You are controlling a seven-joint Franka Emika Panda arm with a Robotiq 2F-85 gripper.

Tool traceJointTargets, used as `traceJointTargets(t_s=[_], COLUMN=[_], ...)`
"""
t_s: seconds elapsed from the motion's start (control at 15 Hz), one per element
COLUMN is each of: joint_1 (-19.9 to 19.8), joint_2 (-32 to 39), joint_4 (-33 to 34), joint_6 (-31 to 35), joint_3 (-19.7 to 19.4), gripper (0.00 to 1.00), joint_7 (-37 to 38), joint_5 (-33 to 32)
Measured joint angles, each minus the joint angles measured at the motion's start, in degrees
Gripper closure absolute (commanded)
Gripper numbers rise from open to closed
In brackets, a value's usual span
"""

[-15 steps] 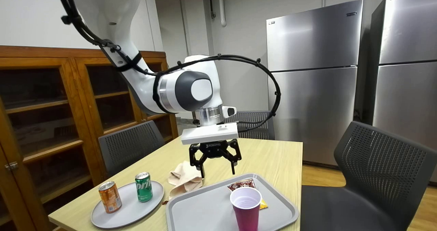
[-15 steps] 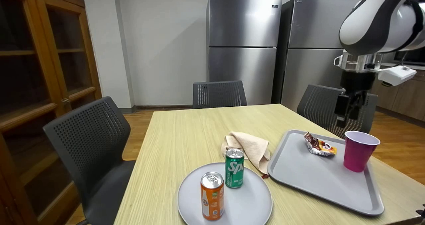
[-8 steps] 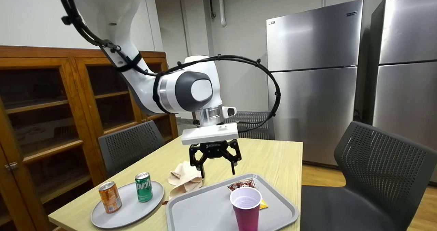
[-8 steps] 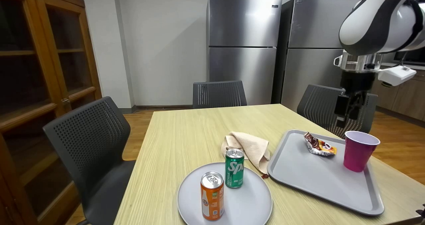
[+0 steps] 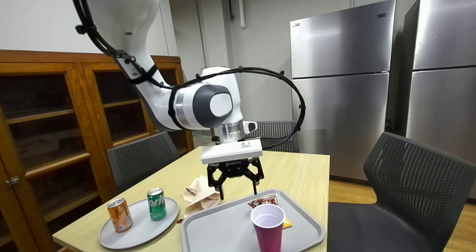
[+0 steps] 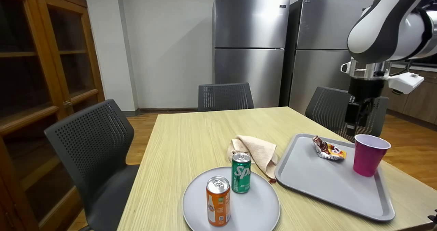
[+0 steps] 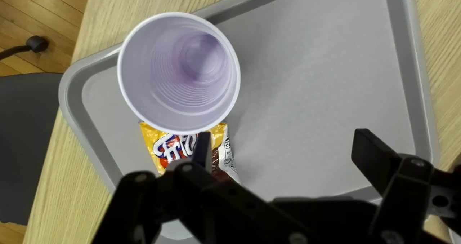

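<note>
The snack packet (image 6: 328, 150) lies on the tray (image 6: 327, 181), crumpled, with its yellow end toward the cup (image 6: 369, 159). The cup stands upright on the tray too, just beside the packet but apart from it, and close to the tray's rim. Above the tray we see the hand (image 5: 238, 195); its two fingers (image 7: 202, 148) are spread wide, with nothing held between them, and it touches neither thing. In the wrist view one finger hides a part of the packet. Here, in our judgement, is the main danger: if the hand descends at this place, this finger may press the packet flat or push it along the tray, because the packet is not centred between the fingers. The cup may also tip over, as it is tall, seems light and stands so near. Beside the tray, on the tabletop (image 6: 198, 135), we find a rumpled cloth (image 6: 257, 152), and near the tray also the plate (image 6: 254, 208) with a green can (image 6: 241, 173) and an orange can (image 6: 218, 203) standing on it.
</note>
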Motion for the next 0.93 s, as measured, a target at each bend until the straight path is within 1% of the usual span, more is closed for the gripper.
traceJointTargets(t_s=[0.33, 0.93], joint_1=[-0.75, -2.89], joint_2=[3.12, 7.99], joint_4=[0.91, 3.46], joint_6=[1.7, 2.92], joint_3=[-0.04, -0.04], gripper=[0.0, 0.0], joint_7=[-2.21, -3.35], joint_5=[0.57, 0.6])
